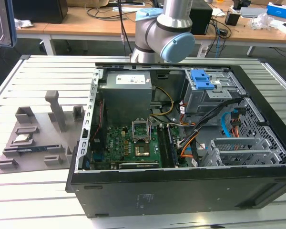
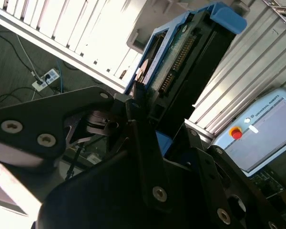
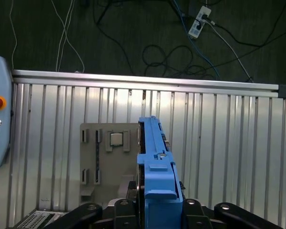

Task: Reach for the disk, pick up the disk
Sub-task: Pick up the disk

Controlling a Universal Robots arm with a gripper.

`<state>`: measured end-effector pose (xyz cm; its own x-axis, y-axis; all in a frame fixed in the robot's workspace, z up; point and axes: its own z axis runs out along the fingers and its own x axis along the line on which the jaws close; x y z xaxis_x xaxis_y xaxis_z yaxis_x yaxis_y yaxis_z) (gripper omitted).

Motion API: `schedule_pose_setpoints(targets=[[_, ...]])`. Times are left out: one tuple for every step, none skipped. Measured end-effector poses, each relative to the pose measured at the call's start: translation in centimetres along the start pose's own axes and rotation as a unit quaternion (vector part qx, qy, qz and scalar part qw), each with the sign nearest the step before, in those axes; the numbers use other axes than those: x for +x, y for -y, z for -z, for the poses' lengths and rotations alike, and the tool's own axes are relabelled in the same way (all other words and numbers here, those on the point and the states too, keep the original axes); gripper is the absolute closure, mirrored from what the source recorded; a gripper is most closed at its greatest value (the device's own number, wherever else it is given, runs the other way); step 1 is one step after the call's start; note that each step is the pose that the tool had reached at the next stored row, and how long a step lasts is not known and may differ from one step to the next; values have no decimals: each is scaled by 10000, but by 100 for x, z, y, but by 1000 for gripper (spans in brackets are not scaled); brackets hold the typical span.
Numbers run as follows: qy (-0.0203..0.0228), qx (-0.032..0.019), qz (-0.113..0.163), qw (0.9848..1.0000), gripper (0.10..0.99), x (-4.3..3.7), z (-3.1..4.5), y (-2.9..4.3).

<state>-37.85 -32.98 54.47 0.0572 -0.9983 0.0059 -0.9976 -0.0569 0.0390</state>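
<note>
We are watching the gripper clamping the disk between closed jaws, holding it edge-on above the slatted table; reach and pickup look complete

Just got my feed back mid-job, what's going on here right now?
The arm's end effector is shut on the disk, holding it edge-on with its blue bracket showing in both wrist views. The disk is lifted clear of the slatted metal table. The grey fixture, with a small chip in it, lies on the table below. In the exterior view, the open computer case sits on the same table.
</note>
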Motion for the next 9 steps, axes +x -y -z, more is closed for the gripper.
schedule_pose_setpoints(targets=[[0, 0, 0, 10000, 722, 0, 21, -1], [0, 0, 0, 10000, 722, 0, 39, -2], [0, 0, 0, 10000, 722, 0, 55, -2], [0, 0, 0, 10000, 722, 1, 82, -3], [0, -1, 0, 10000, 722, 0, 94, -3], [0, 0, 0, 10000, 722, 1, 93, -3], [0, 0, 0, 10000, 722, 1, 94, -4], [0, 0, 0, 10000, 722, 1, 94, -3], [0, 0, 0, 10000, 722, 1, 95, -3]])
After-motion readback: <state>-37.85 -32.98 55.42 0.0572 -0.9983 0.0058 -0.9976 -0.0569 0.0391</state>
